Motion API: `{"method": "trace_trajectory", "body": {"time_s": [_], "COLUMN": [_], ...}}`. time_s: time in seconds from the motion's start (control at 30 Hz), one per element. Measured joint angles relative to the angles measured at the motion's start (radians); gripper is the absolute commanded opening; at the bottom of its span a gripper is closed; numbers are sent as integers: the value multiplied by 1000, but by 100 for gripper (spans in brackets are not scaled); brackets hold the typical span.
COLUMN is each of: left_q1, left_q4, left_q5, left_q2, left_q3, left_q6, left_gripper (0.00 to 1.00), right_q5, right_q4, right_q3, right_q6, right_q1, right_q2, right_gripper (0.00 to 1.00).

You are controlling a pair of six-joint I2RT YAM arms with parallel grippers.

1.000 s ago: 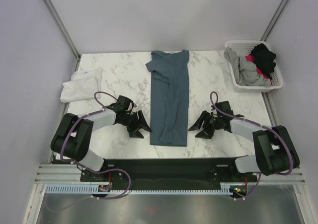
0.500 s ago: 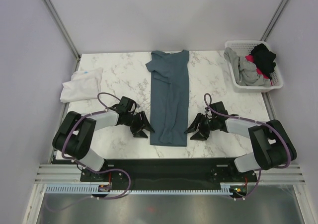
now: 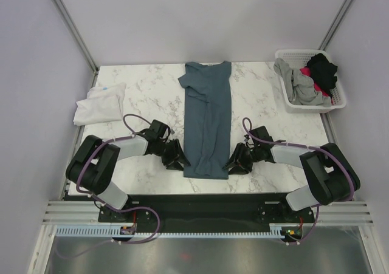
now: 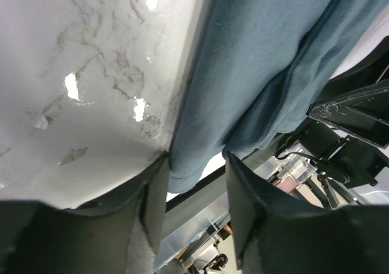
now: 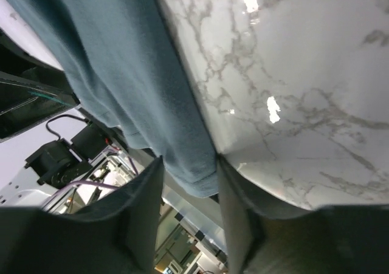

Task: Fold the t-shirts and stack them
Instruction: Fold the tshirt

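Brackets the near hem corners of the slate-blue t-shirt (image 3: 208, 116), laid lengthwise down the middle of the marble table (image 3: 146, 98), with left gripper (image 3: 176, 158) and right gripper (image 3: 236, 161), each parted narrowly around cloth, unpinched.

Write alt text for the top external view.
A slate-blue t-shirt, folded into a long strip, lies down the middle of a marble table, with the left end effector and right end effector at its near corners. A white shirt sits at the left; a basket of clothes at far right.
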Motion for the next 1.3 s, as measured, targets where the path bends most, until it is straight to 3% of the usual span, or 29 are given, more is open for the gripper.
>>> {"method": "trace_trajectory", "body": {"time_s": [0.33,0.43,0.53,0.6,0.87,1.13,1.3], "left_q1": [-24,-31,-32,-34,-32,50,120], "left_q4": [24,27,29,31,-14,-89,-105], "left_q5": [11,11,8,8,7,12,16], "left_q2": [23,28,30,30,5,2,99], "left_q3": [-13,-18,-23,-23,19,274,492], "left_q6": [-19,-26,-27,-28,-8,86,124], "left_gripper": [32,13,2,2,2,2,2], "right_q5": [16,14,13,16,24,35,37], "right_q4": [3,17,31,38,-10,-55,-43], "right_q3": [-13,-13,-13,-13,38,243,415], "right_q6": [-10,-12,-16,-23,-93,-170,-182], "right_q1": [2,4,5,5,-27,-132,-199], "right_q2": [5,17,23,24,-14,-53,31], "right_gripper": [28,24,15,0,0,0,0]}}
